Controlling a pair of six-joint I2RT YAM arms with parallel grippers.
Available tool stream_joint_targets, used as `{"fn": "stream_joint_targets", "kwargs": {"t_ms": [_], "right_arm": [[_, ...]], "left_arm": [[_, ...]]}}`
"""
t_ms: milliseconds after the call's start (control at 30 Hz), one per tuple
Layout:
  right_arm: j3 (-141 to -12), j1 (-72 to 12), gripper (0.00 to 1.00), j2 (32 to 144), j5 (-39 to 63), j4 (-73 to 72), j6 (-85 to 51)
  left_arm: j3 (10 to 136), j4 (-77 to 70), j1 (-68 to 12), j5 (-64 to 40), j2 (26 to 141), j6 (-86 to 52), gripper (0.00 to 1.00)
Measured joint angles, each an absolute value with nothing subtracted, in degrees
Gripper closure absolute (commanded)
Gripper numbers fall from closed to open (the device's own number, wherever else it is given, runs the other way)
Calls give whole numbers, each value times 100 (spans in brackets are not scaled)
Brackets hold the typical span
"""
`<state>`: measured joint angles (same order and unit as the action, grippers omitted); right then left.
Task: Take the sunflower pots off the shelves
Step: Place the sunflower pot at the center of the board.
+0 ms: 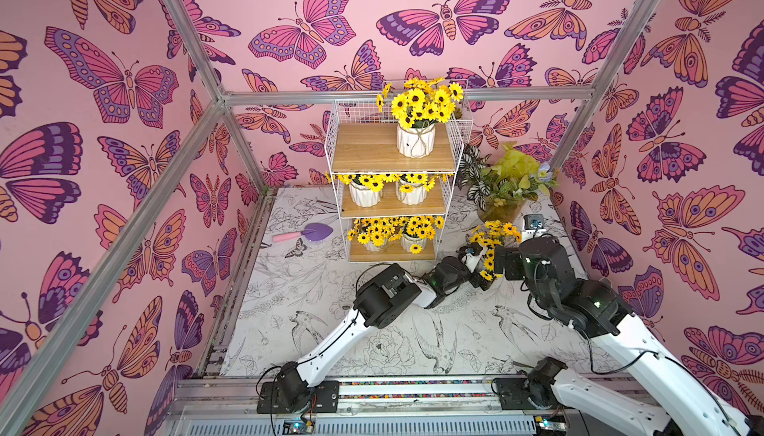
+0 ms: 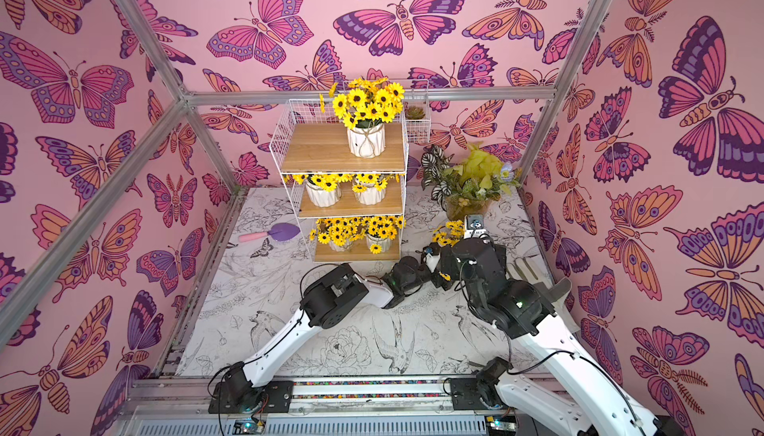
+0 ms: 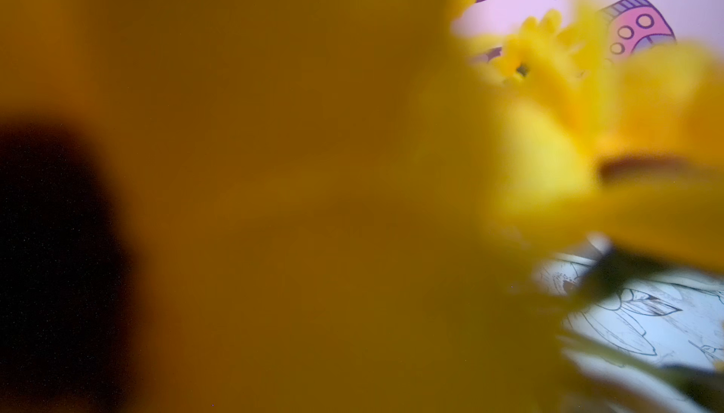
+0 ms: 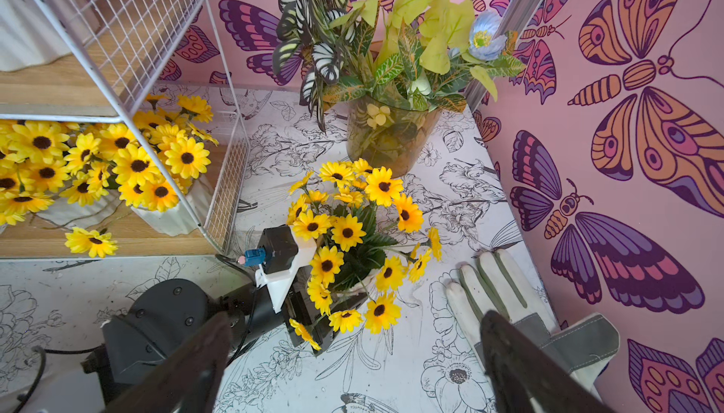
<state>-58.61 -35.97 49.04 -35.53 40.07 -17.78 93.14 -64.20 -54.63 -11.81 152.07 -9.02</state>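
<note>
Right gripper (image 4: 354, 319): fingers wide apart, nothing between them, hanging over the table beside a white work glove (image 4: 509, 301).

Left gripper (image 4: 329, 313): jaws spread full, one on each side of the base of a sunflower pot (image 4: 352, 235). That pot stands on the table to the right of the shelves (image 1: 364, 148), just in front of the amber leaf pot (image 4: 388, 137). My left wrist view is mostly blurred yellow petals.

Judgement: this pot is set down and let go, not gripped.

Further back, five sunflower pots stand on the shelves: the top pot (image 1: 415, 140) alone, two on the middle board, two on the bottom.

Next move: draw the left gripper straight back out of the blooms without tipping the pot. Then go for another tier, keeping clear of the wire sides.
</note>
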Motion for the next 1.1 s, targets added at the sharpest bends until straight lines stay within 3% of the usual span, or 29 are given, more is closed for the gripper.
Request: {"fn": "stream_joint_targets", "kwargs": {"t_ms": [1100], "right_arm": [[-5682,-3597,1,4501,-3485,4010,-1754]], "left_arm": [[9828,-6447,-5553,-989,15159,-753,1]]}}
